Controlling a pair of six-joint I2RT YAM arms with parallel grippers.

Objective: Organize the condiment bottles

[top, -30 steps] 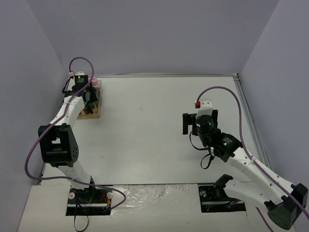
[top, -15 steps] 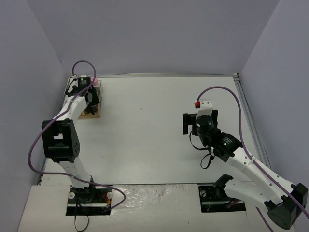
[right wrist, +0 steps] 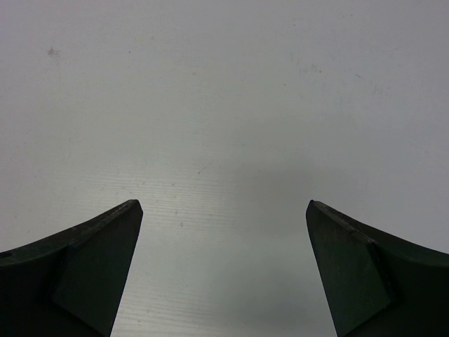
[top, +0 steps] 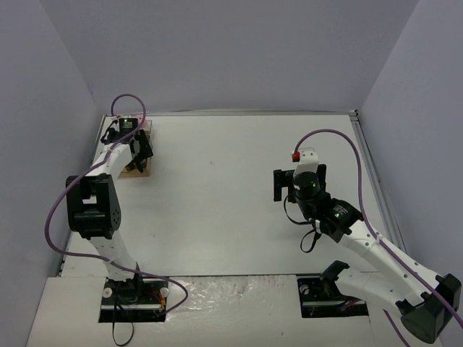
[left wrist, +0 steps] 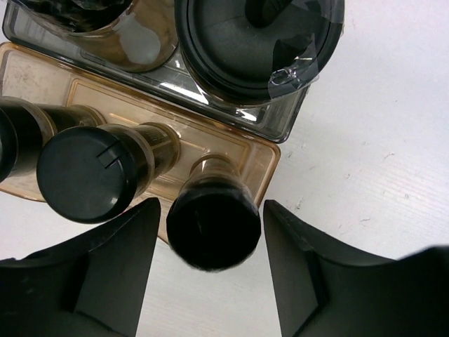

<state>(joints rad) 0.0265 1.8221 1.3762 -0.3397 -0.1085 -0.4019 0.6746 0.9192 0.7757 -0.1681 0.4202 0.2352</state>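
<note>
In the left wrist view, a black-capped jar (left wrist: pixel 214 225) stands at the corner of the wooden-and-clear rack (left wrist: pixel 259 158). My left gripper (left wrist: pixel 212 205) is open around its cap, with a small gap on each side. Beside it stand another black-capped jar (left wrist: pixel 88 175) and a third at the left edge (left wrist: pixel 8 149). Two larger black-capped jars (left wrist: pixel 256 42) fill the clear compartment behind. In the top view the left gripper (top: pixel 139 150) hangs over the rack (top: pixel 137 171) at the far left. The right gripper (top: pixel 278 185) is open and empty over bare table (right wrist: pixel 224 105). A pink cap is visible at the back of the rack in the top view.
The rack stands close to the left wall (top: pixel 65 108), near the table's back left corner. The back wall (top: pixel 231 58) and a raised rail along the right edge (top: pixel 369 166) bound the white table.
</note>
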